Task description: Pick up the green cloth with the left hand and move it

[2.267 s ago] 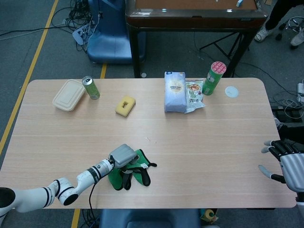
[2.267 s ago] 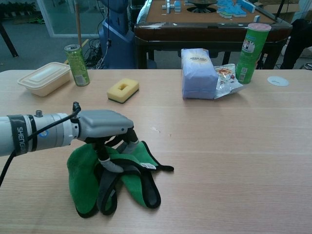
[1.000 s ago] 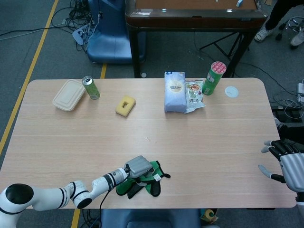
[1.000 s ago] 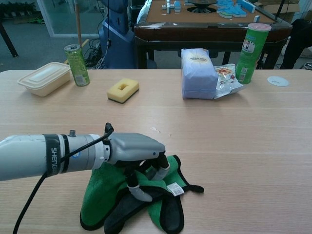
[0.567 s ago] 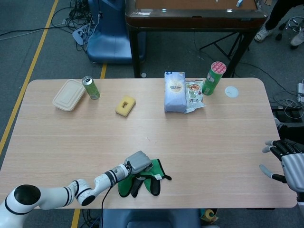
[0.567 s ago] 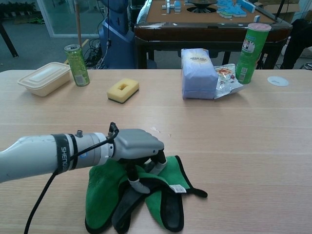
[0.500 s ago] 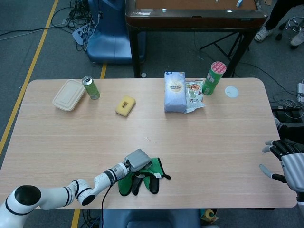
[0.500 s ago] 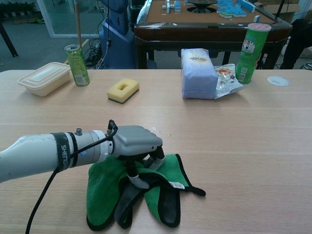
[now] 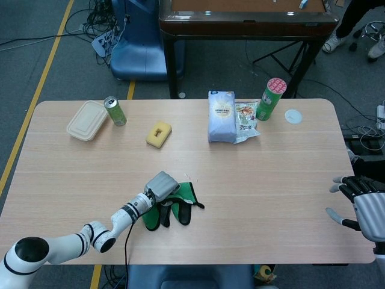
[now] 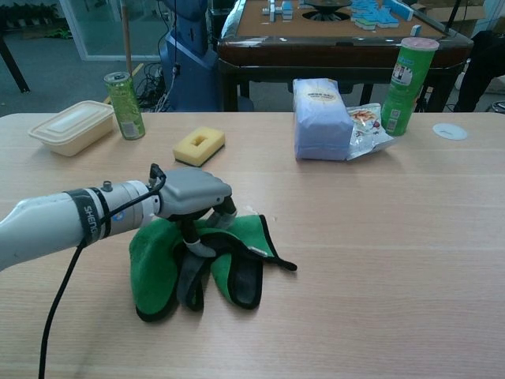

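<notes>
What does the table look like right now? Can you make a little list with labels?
left robot hand: grips the green cloth
green cloth: bunched, black-edged, near the table's front
right robot hand: holds nothing, fingers apart, by the table's right edge
yellow sponge: behind the cloth
green can: upright beside the beige lunch box
blue-white bag: beside a snack packet
green tube: upright, back right
</notes>
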